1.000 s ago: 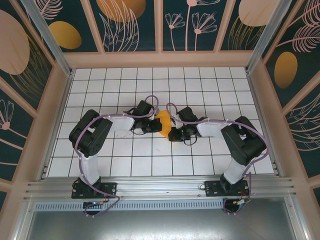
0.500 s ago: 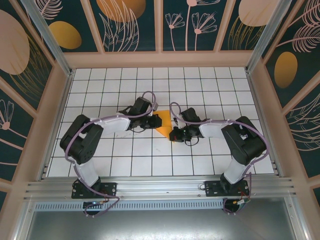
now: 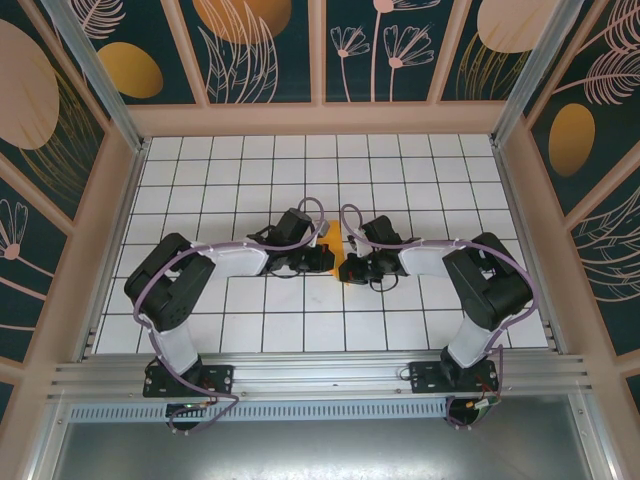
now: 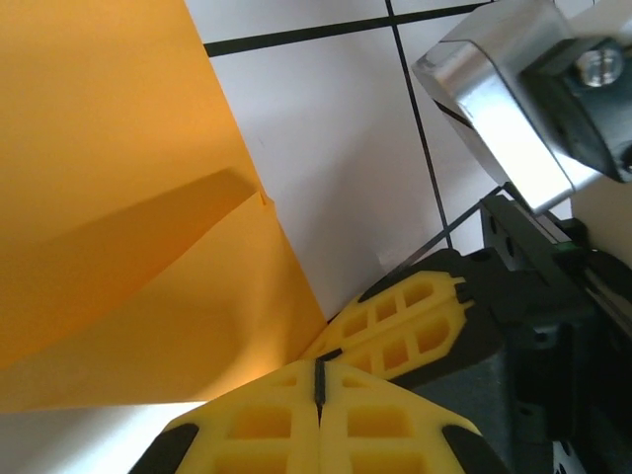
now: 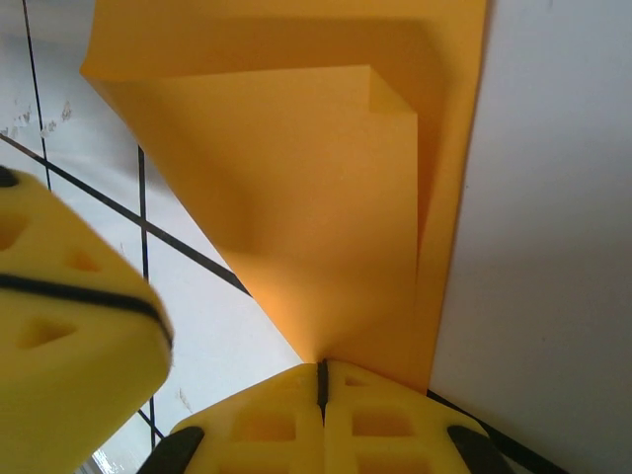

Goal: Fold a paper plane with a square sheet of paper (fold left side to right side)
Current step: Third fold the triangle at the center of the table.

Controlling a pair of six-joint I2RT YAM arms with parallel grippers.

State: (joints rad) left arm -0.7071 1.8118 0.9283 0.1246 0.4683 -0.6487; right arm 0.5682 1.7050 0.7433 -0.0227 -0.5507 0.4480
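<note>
Orange paper (image 5: 296, 197) — white, black-gridded table (image 3: 400, 180)

No writing, label, brand, number or sign can be read on anything here. The wall panels (image 3: 250, 40) bear drawn leaves and flowers, the table (image 3: 400, 160) carries a plain black grid, and the square sheet of paper (image 5: 296, 197) is unmarked orange.

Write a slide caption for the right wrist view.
Right gripper shut on the folded orange paper over the white tiled table.
</note>
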